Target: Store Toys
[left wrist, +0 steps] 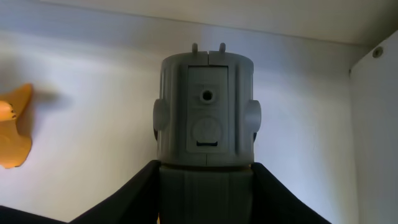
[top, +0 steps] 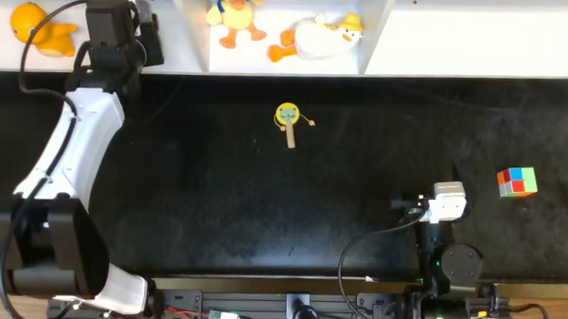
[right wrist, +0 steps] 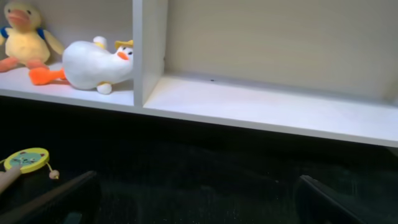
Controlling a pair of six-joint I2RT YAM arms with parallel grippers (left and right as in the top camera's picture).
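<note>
Over on the left, in the end bay of the white shelf unit (top: 459,33), an orange rubber duck (top: 38,28) sits on the shelf floor. Right beside it, the left pincer (left wrist: 205,163) is inside the same bay, and it looks clamped on a grey cylindrical plastic robot toy (left wrist: 207,106), held upright with a finger against each side of its lower body. Here's the worry: those fingers hide the toy's base, so I can't tell whether it stands on the shelf or hangs just above it. Let go too high or off level and I'd expect it to topple, maybe into the duck, maybe against the white divider (left wrist: 373,124) on its other side. From the wrist, only a sliver of the duck shows at the edge. Next bay along, a yellow plush duck (top: 234,14) and a white plush goose (top: 317,37) lie stored already. Out on the black table (top: 216,195), a small yellow rattle drum on a wooden stick (top: 288,117) waits in the open, its handle cut off in the right wrist view. Further right, the right pincer (right wrist: 198,180) hangs well above the table with its fingers spread wide, holding nothing, facing the right-hand bay. Last, a multicoloured puzzle cube (top: 516,182) rests near the table's right edge, well apart from everything.
</note>
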